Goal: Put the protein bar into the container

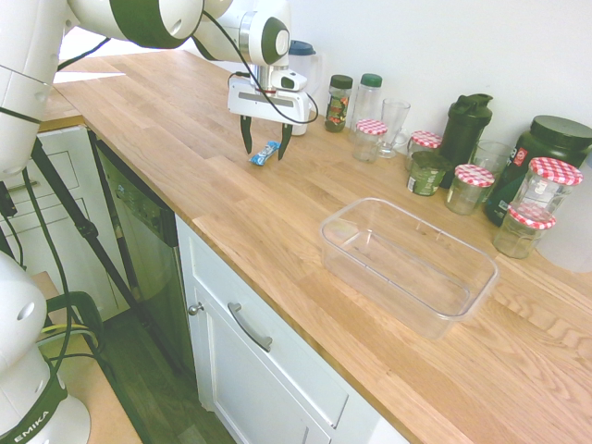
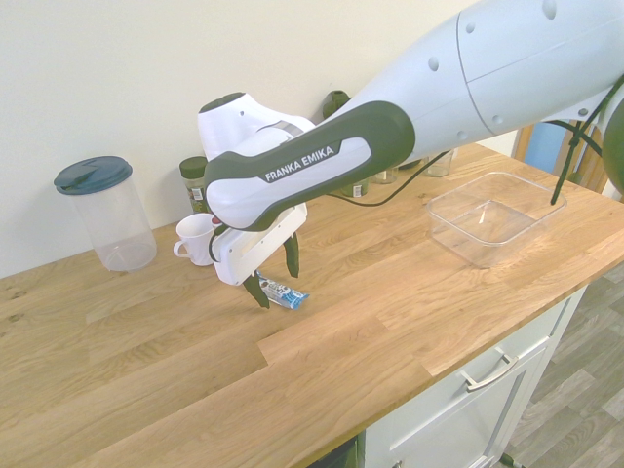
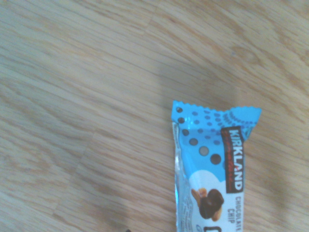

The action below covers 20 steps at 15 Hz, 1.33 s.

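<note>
My gripper (image 1: pixel 265 148) points straight down over the wooden countertop (image 1: pixel 231 213), its two dark fingers (image 1: pixel 246 136) spread wide and holding nothing. The protein bar (image 1: pixel 265 154) lies flat on the wood directly beneath me, between my fingertips and not gripped; I cannot tell whether either tip touches it. In the second exterior view one end of the blue wrapper (image 2: pixel 284 293) pokes out past my nearer finger. From the wrist view the bar (image 3: pixel 212 169) shows its crimped end, dark dots on bright blue and the print KIRKLAND and CHOCOLATE CHIP running sideways along it. The container (image 1: pixel 407 263), clear and lidless, stands empty well apart from the bar, further along the countertop and nearer its front edge. Along the back edge by the wall stands a crowd of things: glass jars with red-checked lids (image 1: pixel 474 188), a dark shaker bottle (image 1: pixel 464 128), a big black tub (image 1: pixel 544 157), a drinking glass (image 1: pixel 393 125) and two bottles with dark caps (image 1: pixel 339 102). On my other side, near the same back edge, stand a white cup (image 2: pixel 196 239) and a clear canister with a dark blue lid (image 2: pixel 105 214).
</note>
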{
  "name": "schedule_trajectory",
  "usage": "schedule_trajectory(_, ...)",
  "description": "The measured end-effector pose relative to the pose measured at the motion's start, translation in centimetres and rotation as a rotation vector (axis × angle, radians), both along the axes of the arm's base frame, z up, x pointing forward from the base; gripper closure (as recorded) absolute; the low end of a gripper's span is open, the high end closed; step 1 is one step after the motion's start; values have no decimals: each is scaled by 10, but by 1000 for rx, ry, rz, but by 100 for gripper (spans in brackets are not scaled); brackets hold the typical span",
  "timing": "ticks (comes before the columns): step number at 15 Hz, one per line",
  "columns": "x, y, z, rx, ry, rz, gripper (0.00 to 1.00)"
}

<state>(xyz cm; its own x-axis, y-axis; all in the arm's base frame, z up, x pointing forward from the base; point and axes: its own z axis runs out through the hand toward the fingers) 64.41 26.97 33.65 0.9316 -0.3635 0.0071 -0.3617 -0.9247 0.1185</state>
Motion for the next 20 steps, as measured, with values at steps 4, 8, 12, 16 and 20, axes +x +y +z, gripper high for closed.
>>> schedule_trajectory(4,2,3,-1,2,-12,3,100)
schedule_trajectory(8,5,3,-1,6,-31,3,100)
schedule_trajectory(12,3,8,-1,7,-33,11,100)
schedule_trajectory(16,2,10,-2,7,-34,10,100)
schedule_trajectory(20,4,6,-2,5,-39,3,100)
